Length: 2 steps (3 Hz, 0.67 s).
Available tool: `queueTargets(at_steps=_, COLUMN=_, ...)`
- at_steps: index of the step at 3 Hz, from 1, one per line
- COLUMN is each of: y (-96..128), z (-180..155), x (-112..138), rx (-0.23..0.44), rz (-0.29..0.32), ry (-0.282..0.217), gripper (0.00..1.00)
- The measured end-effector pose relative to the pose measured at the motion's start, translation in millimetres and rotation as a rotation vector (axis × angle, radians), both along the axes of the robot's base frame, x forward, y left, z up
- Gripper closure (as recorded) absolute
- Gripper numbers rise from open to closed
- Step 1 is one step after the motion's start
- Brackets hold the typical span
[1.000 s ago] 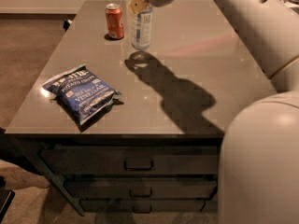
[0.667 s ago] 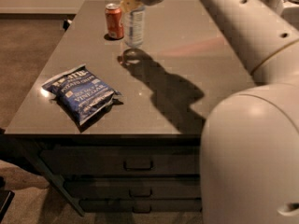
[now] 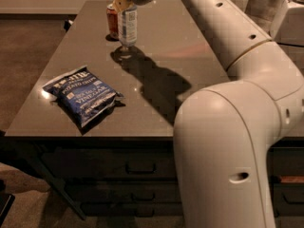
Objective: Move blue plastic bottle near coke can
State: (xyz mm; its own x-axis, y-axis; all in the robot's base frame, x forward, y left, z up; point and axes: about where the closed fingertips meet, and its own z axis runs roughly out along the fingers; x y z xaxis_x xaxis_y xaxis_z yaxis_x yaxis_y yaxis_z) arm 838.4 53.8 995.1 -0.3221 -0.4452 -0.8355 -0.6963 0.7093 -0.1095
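Note:
The blue plastic bottle (image 3: 127,26) is a clear bottle with a blue-and-white label. It stands upright at the far side of the table, right next to the coke can (image 3: 112,21). The can is red-orange with a silver top and sits just left of and behind the bottle. My gripper (image 3: 122,1) is at the bottle's top, shut on it around the cap and neck, which its yellowish fingers hide. My white arm reaches in from the right foreground.
A blue chip bag (image 3: 83,96) lies flat near the table's front left. The grey table (image 3: 190,70) has drawers under its front edge. A container (image 3: 266,6) stands at the far right. Carpeted floor lies to the left.
My gripper has carried the bottle to the left, closer to the coke can. The camera view has not shifted, but my arm fills more of the right side.

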Motion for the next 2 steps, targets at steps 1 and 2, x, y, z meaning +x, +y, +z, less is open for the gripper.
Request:
queueTargets(at_steps=1, y=8.5, z=-7.6, x=13.5, rx=-0.029, rz=-0.003, ry=0.006, gripper=0.79)
queueTargets(at_steps=2, y=10.0, z=-11.6, x=19.1, rx=-0.047, rz=-0.007, ry=0.012, gripper=0.56)
